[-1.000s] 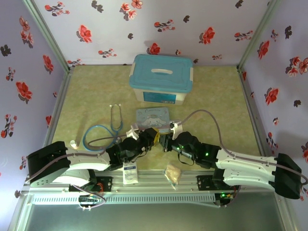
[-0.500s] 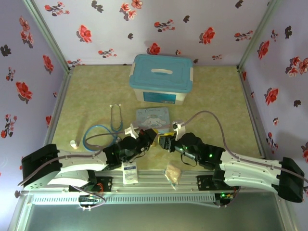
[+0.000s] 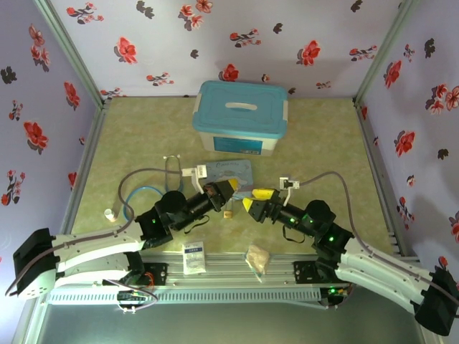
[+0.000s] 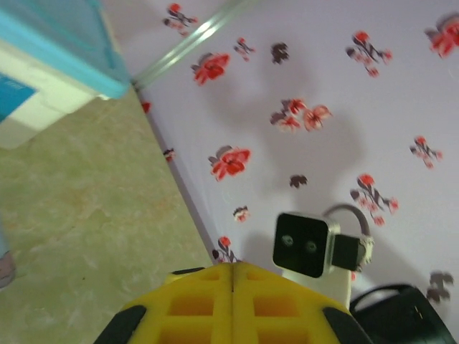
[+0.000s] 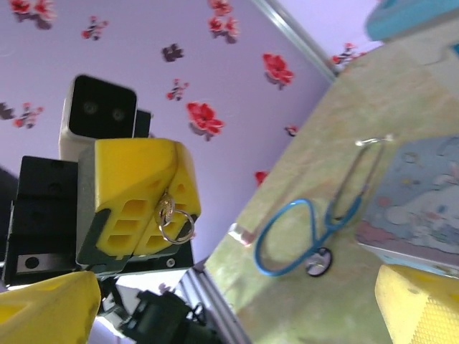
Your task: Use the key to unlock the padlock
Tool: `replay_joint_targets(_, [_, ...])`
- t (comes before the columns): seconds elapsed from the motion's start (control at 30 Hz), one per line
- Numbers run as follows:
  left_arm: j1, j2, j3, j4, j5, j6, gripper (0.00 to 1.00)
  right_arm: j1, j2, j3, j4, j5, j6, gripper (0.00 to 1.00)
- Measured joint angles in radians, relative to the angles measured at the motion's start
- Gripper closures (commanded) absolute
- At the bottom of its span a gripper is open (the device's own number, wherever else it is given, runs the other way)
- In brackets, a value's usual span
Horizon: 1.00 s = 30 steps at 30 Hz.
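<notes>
My left gripper [image 3: 224,188] is shut, its yellow fingers pressed together at the tip [image 4: 233,287]. In the right wrist view the key [image 5: 167,208], with a thin silvery ring hanging from it, sticks out of the seam between the left gripper's fingers [image 5: 136,208]. The padlock [image 3: 228,213], a tiny brass-coloured piece, lies on the mat below the gap between the two grippers. No gripper touches it. My right gripper [image 3: 254,200] faces the left one from the right and stands open [image 5: 229,308] with nothing between its fingers.
A pale blue cartoon tin [image 3: 233,169] lies just behind the grippers, with a blue-lidded box [image 3: 240,118] farther back. A blue stethoscope [image 3: 171,172] lies at the left. A white sachet [image 3: 193,256] and a tan packet [image 3: 257,258] sit at the near edge.
The right gripper has opened and drawn back to the right. The left gripper closed and moved up and away. The padlock now lies alone on the mat.
</notes>
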Motion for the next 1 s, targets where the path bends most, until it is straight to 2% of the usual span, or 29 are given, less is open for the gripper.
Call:
replay_joint_targets(0.1, [0.000, -0.004, 0.052, -0.037, 0.055, 0.076, 1.00, 0.000, 0.035, -0.001, 0.091, -0.040, 0.013, 0.07])
replay_joint_targets(0.23, [0.000, -0.008, 0.089, -0.048, 0.101, 0.134, 1.00, 0.000, 0.068, -0.002, 0.195, -0.061, 0.025, 0.17])
replay_joint_targets(0.43, [0.000, 0.009, 0.091, -0.040, 0.145, 0.149, 1.00, 0.000, 0.077, -0.002, 0.279, -0.071, 0.027, 0.39])
replay_joint_targets(0.6, [0.000, 0.021, 0.091, -0.029, 0.160, 0.149, 1.00, 0.000, 0.097, -0.002, 0.321, -0.073, 0.025, 0.46])
replay_joint_targets(0.67, [0.000, 0.021, 0.090, -0.016, 0.163, 0.149, 1.00, 0.000, 0.115, -0.002, 0.344, -0.076, 0.029, 0.52])
replay_joint_targets(0.83, [0.000, 0.021, 0.090, 0.008, 0.168, 0.149, 1.00, 0.000, 0.167, -0.002, 0.406, -0.083, 0.041, 0.57])
replay_joint_targets(0.93, [0.000, 0.028, 0.090, 0.015, 0.167, 0.148, 1.00, 0.000, 0.190, -0.002, 0.447, -0.091, 0.049, 0.67])
replay_joint_targets(1.0, [0.000, 0.035, 0.090, 0.017, 0.168, 0.148, 1.00, 0.000, 0.203, -0.003, 0.470, -0.097, 0.052, 0.68])
